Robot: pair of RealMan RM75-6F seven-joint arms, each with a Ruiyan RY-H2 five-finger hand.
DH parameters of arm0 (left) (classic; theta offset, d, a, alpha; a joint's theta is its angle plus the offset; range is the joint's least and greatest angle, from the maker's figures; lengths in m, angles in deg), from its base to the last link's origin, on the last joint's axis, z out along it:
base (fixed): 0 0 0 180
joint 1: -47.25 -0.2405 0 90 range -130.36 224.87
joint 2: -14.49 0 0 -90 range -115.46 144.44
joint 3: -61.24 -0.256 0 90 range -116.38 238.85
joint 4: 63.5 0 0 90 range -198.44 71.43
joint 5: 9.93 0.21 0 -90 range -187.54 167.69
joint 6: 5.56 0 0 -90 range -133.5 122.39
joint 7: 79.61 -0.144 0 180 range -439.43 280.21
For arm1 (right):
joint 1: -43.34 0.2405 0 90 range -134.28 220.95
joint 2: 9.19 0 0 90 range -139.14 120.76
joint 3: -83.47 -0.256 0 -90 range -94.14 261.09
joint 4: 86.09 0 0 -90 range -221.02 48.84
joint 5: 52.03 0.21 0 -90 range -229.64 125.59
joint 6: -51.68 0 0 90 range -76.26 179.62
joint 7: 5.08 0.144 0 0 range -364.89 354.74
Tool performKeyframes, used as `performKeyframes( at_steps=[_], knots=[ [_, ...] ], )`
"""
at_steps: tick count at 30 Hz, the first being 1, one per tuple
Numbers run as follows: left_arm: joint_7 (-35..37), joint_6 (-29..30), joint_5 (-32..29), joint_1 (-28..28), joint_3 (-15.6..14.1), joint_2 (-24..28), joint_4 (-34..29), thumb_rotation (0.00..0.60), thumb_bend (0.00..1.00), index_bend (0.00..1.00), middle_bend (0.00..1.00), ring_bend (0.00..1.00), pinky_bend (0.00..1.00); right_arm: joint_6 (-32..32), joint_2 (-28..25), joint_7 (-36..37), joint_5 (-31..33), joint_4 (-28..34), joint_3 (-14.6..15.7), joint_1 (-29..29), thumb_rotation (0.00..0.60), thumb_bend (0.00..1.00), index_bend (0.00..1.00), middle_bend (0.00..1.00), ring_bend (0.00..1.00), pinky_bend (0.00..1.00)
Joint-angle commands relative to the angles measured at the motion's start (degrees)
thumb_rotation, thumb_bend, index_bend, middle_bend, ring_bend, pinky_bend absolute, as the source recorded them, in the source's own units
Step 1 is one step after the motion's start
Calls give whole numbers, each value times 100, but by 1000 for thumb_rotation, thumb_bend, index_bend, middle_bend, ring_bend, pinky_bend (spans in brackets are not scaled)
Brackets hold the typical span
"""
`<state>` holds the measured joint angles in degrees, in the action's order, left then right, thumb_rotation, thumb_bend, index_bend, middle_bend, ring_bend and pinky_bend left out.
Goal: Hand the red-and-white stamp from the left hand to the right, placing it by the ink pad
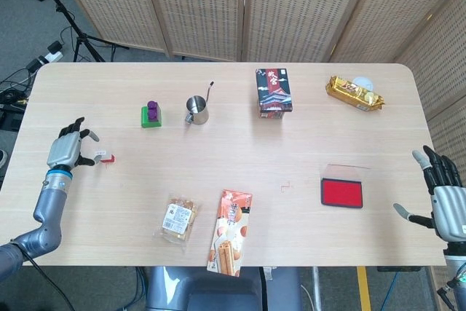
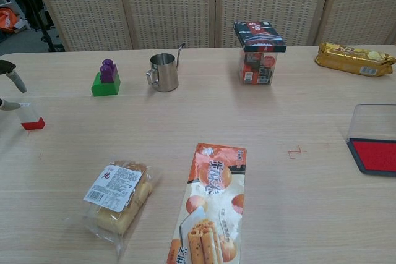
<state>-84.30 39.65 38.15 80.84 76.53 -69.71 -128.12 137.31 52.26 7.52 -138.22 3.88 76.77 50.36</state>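
Now: left hand at the stamp

Left hand (image 1: 68, 150) hovers over the table (image 1: 233, 118) with fingers spread, holding nothing. Stamp (image 1: 103, 156) stands upright just beside its fingertips (image 2: 13, 78); cannot tell if they touch. Right hand (image 1: 445, 196) sits off the opposite edge, fingers apart, nothing in it. Ink pad (image 1: 341, 192) lies open near the right hand, well apart from the stamp.

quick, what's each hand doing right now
Left hand: open, fingers spread beside the stamp, not holding it.
Right hand: open, holding nothing, at the table's right edge.
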Motion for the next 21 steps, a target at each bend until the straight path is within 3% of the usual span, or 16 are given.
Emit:
performKeyframes(
  at_steps=[1,16,21],
  knots=[
    [-7,-19,-14,4,-23,-38,30,600,258,432,0,0,0,-4,-4,6,-2,-1,3,1,600,0,0,0,0,0],
    [-173,-4,-130,109,-70,-406,444,600,258,544,0,0,0,-25,-21,92,19,-12,0,2,600,0,0,0,0,0],
    [-410,133,-258,146,-61,-508,462,600,316,553,0,0,0,-30,-34,124,18,-8,3,0,600,0,0,0,0,0]
  ],
)
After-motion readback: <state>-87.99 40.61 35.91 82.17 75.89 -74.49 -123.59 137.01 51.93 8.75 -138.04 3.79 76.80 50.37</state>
